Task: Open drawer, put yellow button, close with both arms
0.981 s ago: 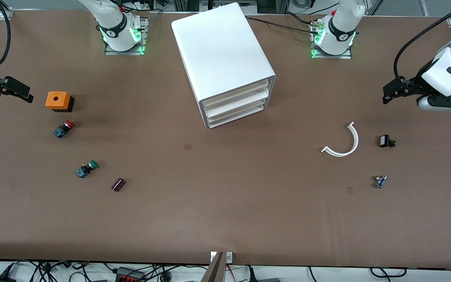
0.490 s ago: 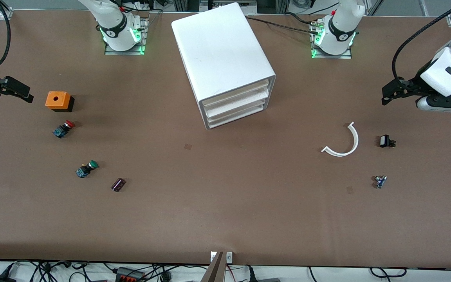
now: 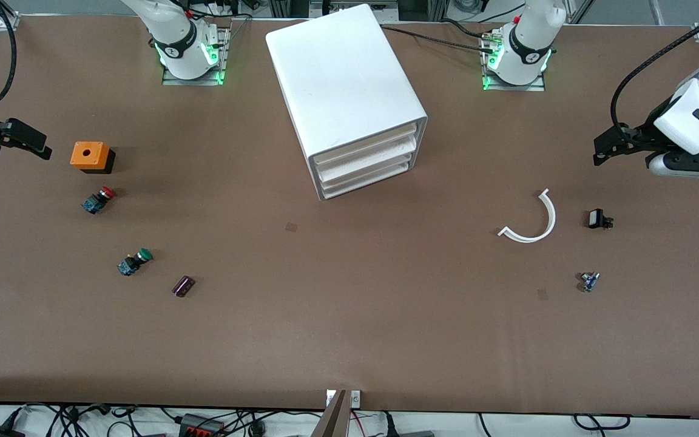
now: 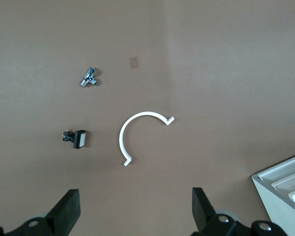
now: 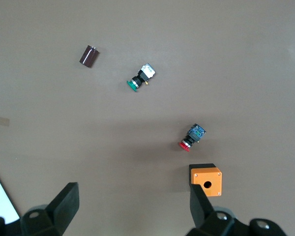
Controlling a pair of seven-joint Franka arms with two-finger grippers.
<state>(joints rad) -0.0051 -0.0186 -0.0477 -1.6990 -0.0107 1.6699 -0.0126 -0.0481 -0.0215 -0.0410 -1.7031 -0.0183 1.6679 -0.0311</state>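
The white cabinet (image 3: 346, 85) stands mid-table between the arm bases, and its corner also shows in the left wrist view (image 4: 285, 184). It has three drawers, all shut; the top drawer (image 3: 364, 143) faces the front camera. The yellow button is at the right arm's end of the table. My left gripper (image 3: 601, 149) hangs open over the left arm's end of the table, nothing between its fingers (image 4: 136, 206). My right gripper (image 3: 37, 145) hangs open and empty over the right arm's end (image 5: 132, 204), beside the yellow button.
At the right arm's end lie the yellow button (an orange box with a hole (image 3: 90, 156)), a red-capped button (image 3: 99, 199), a green-capped button (image 3: 135, 261) and a dark cylinder (image 3: 183, 286). At the left arm's end lie a white curved strip (image 3: 534, 221), a black switch (image 3: 598, 219) and a small metal part (image 3: 590, 281).
The left arm's wrist has shifted slightly, with its gripper staying open. The right arm and all things on the table are as before.
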